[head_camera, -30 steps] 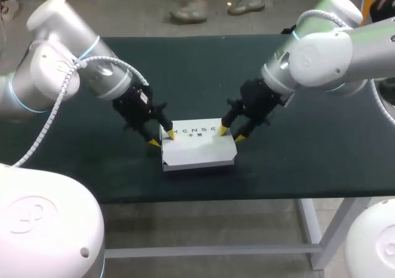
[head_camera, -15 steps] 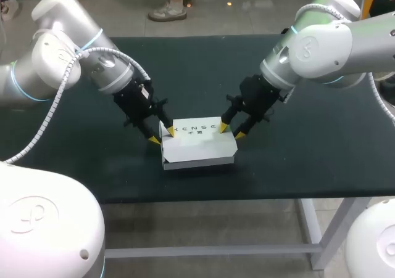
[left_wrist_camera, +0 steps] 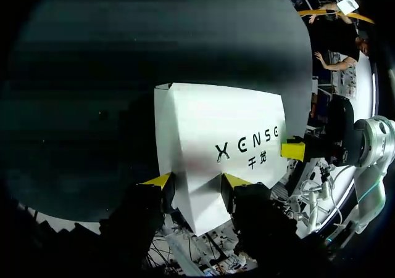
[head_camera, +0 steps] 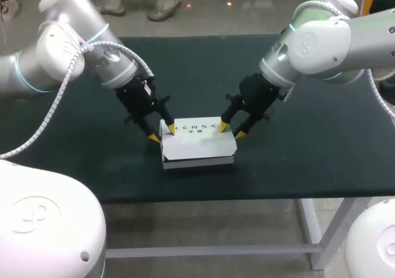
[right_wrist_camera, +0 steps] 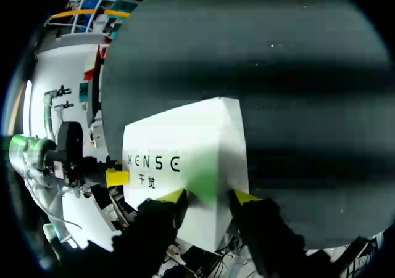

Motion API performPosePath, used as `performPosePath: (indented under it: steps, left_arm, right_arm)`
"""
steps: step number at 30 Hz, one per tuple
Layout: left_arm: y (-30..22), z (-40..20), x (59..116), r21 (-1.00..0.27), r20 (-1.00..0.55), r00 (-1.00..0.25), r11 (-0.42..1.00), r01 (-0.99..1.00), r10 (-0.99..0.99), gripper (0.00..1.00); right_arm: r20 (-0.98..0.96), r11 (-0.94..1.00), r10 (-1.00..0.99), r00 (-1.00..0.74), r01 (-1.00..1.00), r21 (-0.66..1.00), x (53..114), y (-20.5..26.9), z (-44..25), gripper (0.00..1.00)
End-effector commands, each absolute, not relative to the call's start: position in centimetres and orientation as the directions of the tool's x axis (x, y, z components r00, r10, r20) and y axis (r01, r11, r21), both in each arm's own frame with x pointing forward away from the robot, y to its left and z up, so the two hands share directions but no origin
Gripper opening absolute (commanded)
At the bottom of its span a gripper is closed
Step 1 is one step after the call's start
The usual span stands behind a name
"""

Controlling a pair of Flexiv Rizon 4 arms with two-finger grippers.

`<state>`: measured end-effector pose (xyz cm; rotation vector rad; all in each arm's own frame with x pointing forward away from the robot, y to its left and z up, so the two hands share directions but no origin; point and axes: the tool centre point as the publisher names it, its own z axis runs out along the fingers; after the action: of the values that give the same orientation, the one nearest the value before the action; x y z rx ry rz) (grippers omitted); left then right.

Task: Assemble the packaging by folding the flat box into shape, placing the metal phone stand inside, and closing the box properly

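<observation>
Box [head_camera: 199, 143] lies flat on the bench [head_camera: 308, 148], its long axis running from one arm to the other. My left fingers [head_camera: 171, 130] and right fingers [head_camera: 222, 127] straddle opposite ends, parted. I judge both arms equally near.

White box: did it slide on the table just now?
No. The white box lies just as far from the front edge of the table as before, and at the same angle.

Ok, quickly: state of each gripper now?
Left gripper: at the white box's end, half open.
Right gripper: at its other end, half open.
</observation>
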<state>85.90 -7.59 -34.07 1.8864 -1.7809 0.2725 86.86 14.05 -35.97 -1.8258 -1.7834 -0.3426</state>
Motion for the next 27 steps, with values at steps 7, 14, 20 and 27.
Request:
performPosePath:
  steps: [7,14,20,27]
  left_arm:
    - [-8.2,-33.8,86.7,0.27,0.465,0.121,0.01,-0.963,-0.877,0.49]
    - [-8.1,-33.9,87.0,0.298,0.443,0.136,0.002,-0.955,-0.886,0.5]
    - [-8.1,-33.8,87.2,0.319,0.43,0.141,0.003,-0.948,-0.892,0.5]
    - [-7.8,-33.7,87.7,0.347,0.444,0.147,0.019,-0.938,-0.884,0.47]
  right_arm:
    - [0.535,0.05,0.84,0.085,0.971,-0.234,87.2,14.6,-35.5,0.49]
    - [0.535,0.06,0.84,0.092,0.964,-0.26,87.5,14.7,-35.5,0.49]
    - [0.537,0.066,0.837,0.101,0.957,-0.282,87.8,14.8,-35.3,0.49]
    - [0.545,0.069,0.831,0.115,0.95,-0.306,88.0,14.8,-35.3,0.51]
